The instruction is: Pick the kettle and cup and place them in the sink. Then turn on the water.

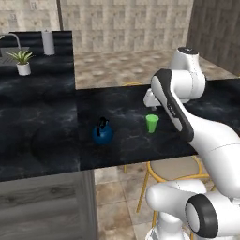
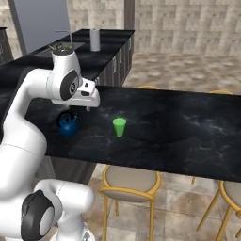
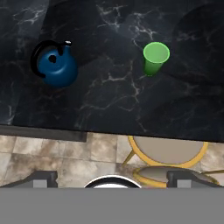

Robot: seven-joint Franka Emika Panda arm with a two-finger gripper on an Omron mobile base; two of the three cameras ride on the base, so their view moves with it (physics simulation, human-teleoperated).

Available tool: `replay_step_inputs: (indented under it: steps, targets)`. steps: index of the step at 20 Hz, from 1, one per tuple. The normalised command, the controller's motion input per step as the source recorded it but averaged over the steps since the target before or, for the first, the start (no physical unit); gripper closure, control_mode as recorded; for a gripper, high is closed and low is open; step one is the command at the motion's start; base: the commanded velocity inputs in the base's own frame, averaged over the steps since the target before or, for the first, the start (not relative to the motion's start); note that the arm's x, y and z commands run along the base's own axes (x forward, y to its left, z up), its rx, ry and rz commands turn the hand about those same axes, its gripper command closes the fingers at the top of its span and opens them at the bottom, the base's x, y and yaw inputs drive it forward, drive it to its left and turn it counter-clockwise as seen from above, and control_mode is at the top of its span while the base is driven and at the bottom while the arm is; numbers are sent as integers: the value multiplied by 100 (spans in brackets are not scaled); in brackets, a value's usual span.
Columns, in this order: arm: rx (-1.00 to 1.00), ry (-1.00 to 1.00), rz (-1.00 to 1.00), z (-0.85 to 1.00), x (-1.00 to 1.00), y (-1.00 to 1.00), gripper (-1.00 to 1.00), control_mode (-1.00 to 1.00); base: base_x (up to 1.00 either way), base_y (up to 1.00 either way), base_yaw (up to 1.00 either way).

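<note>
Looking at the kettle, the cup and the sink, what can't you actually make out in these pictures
- Sink: left base view, cut off by the left edge; the basin's inside is hidden.
- Kettle: spout too small to tell.
- Cup: nothing unclear, it's empty.

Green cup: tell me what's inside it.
In the hand view the cup stands upright on the black counter, and its open mouth shows only green inner wall and bottom, nothing inside. The base views are too side-on to check.
</note>
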Motion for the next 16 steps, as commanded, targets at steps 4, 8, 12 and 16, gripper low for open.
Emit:
replay_step_inputs:
  steps: [4, 8, 12, 16]
  targets:
    - [0, 0, 0, 0, 0, 0, -100, 100, 38, -30, 0]
    - [0, 0, 0, 0, 0, 0, -100, 100, 30, -25, 0]
    - [0, 0, 0, 0, 0, 0, -100, 100, 42, -25, 0]
    - [0, 0, 0, 0, 0, 0, -100, 100, 46, -25, 0]
